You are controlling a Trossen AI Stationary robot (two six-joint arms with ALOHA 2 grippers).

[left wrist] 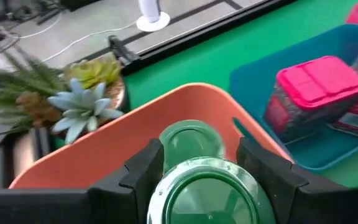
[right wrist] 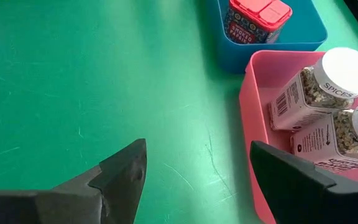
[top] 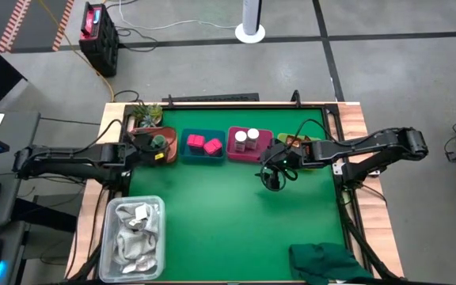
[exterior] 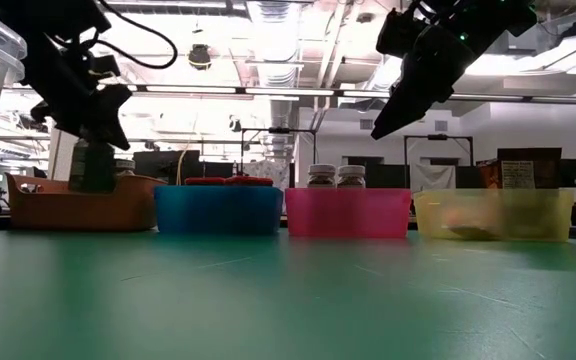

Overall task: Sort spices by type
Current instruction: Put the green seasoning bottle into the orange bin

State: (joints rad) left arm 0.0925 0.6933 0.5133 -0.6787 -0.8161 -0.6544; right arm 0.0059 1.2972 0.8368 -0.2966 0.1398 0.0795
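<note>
Four bins stand in a row at the far edge of the green surface (top: 236,214). The orange bin (top: 163,150) is at the left end, and the left end effector (top: 155,143) hangs over it with its fingers closed narrow on one round greenish glass jar (left wrist: 209,190). In the left wrist view a second greenish jar (left wrist: 190,142) lies in that bin just beyond the held one, so two show in all. The blue bin (top: 203,154) next to it holds two pink-lidded spice tubs side by side. The pink bin (top: 248,154) holds two white-capped jars (top: 246,140) lying close together, their labels readable in the right wrist view. The yellow bin (exterior: 494,214) at the right end holds orange-brown foil packets (exterior: 520,167); how many cannot be told. The right end effector (top: 274,176) hovers above bare surface just in front of the pink bin, fingers spread wide and holding nothing. A clear tub (top: 135,236) of mostly grey cloth sits near the front left corner, and a dark green cloth (top: 327,261) lies at the front right.
</note>
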